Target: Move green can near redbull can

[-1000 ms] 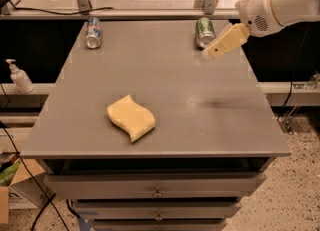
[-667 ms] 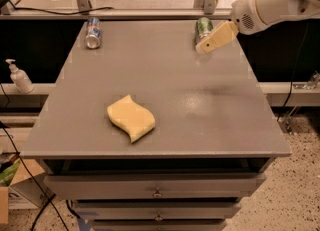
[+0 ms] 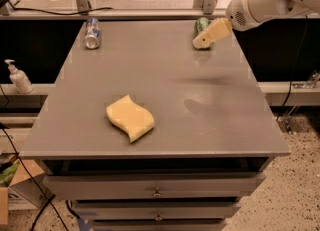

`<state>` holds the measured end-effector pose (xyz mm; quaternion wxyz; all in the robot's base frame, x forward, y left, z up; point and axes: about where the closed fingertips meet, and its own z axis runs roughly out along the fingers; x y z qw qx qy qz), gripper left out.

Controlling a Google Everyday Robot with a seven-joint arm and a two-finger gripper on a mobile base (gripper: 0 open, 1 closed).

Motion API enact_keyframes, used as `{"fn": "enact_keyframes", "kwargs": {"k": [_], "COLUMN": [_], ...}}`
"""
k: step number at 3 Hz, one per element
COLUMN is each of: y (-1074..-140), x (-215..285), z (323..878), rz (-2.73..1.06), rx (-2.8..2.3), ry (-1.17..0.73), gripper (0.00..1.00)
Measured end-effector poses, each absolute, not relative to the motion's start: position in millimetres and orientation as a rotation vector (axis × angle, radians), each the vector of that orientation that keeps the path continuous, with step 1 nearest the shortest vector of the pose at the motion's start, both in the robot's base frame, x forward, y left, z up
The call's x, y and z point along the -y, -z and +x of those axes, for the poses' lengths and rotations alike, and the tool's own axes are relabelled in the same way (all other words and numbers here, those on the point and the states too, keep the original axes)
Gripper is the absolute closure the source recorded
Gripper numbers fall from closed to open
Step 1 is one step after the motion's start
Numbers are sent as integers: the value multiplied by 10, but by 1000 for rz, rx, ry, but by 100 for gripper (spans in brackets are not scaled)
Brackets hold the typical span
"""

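The green can (image 3: 201, 25) is at the far right of the grey table (image 3: 165, 75), partly hidden by my gripper. The redbull can (image 3: 92, 32), blue and silver, is at the far left of the table, well apart from the green can. My gripper (image 3: 204, 41), with tan tips on a white arm (image 3: 265, 2) that comes in from the upper right, is right in front of the green can and overlaps its lower right side. I cannot tell whether it touches the can.
A yellow sponge (image 3: 130, 118) lies on the table's front left part. A metal frame runs behind the table's far edge. A soap bottle (image 3: 19, 77) stands on a ledge to the left. Drawers (image 3: 157, 187) sit below the tabletop.
My gripper has moved toward the table's far edge and closer to the green can. Both cans and the sponge have stayed where they were.
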<state>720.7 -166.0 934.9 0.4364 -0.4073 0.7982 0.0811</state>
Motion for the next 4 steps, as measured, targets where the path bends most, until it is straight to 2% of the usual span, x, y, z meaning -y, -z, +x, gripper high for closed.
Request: {"fn": "enact_keyframes", "kwargs": {"k": [1,4], "y": [-9248,-8612], "x": [1656,1781], "z": [7279,7999], "rz": [-917,-509], "rx": [-1995,-2052], "ry": [-240,-314], "gripper": [0,0]}}
